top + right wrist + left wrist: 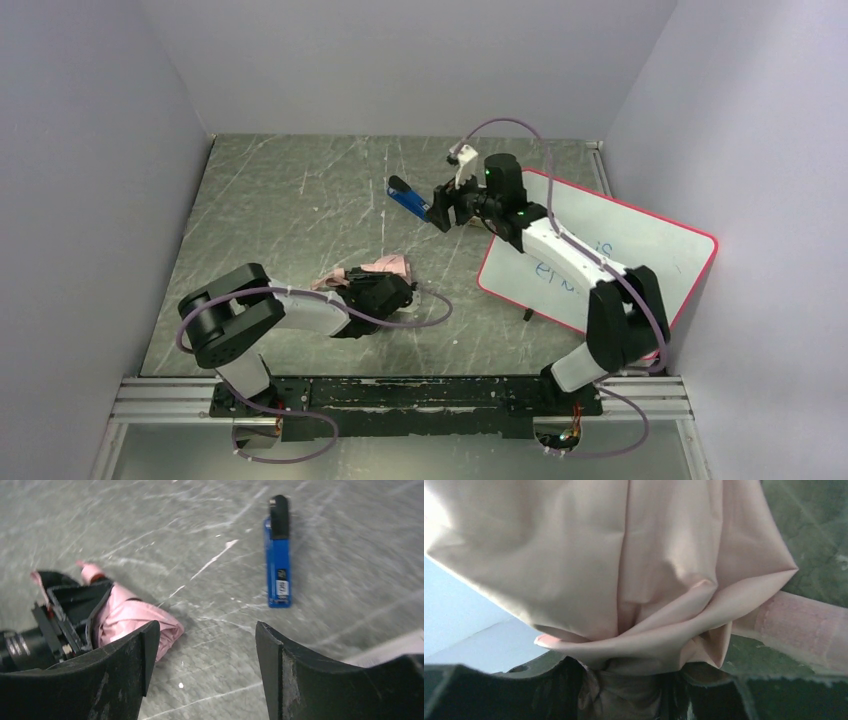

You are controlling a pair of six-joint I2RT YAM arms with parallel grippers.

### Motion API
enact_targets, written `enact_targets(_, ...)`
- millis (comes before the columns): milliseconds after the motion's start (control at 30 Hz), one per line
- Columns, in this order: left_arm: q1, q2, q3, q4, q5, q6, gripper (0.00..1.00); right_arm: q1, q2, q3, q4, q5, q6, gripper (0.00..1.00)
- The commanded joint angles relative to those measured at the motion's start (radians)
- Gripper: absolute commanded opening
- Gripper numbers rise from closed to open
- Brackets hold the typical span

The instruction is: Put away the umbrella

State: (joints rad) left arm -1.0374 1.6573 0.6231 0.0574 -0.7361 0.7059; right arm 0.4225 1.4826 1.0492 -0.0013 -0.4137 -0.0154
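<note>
The umbrella (386,266) is a folded pale pink bundle lying on the table left of centre. My left gripper (380,293) sits on its near side and is shut on the fabric. In the left wrist view the pink fabric (624,555) fills the frame and bunches between the jaws of the left gripper (634,677); a pink strap (804,625) lies to the right. My right gripper (440,208) hovers open and empty over the far middle of the table. The right wrist view shows the right gripper (207,630) wide open, with the umbrella (132,617) at lower left.
A small blue-and-black stapler (407,199) lies just left of the right gripper; it also shows in the right wrist view (278,555). A red-edged whiteboard (640,245) lies tilted on the right side. Grey walls close in the table on three sides.
</note>
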Motion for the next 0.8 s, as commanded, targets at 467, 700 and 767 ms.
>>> enact_targets(467, -0.063, 0.14, -0.045, 0.039, 0.067, 0.072, 0.05, 0.164, 0.408, 0.368, -0.545, -0.435, -0.921, 0.79)
enact_targets(700, -0.074, 0.144, -0.046, 0.037, 0.061, 0.072, 0.05, 0.237, 0.515, 0.467, -0.677, -0.435, -1.0, 0.81)
enact_targets(767, -0.076, 0.144, -0.048, 0.037, 0.061, 0.072, 0.05, 0.251, 0.541, 0.48, -0.694, -0.418, -1.012, 0.81)
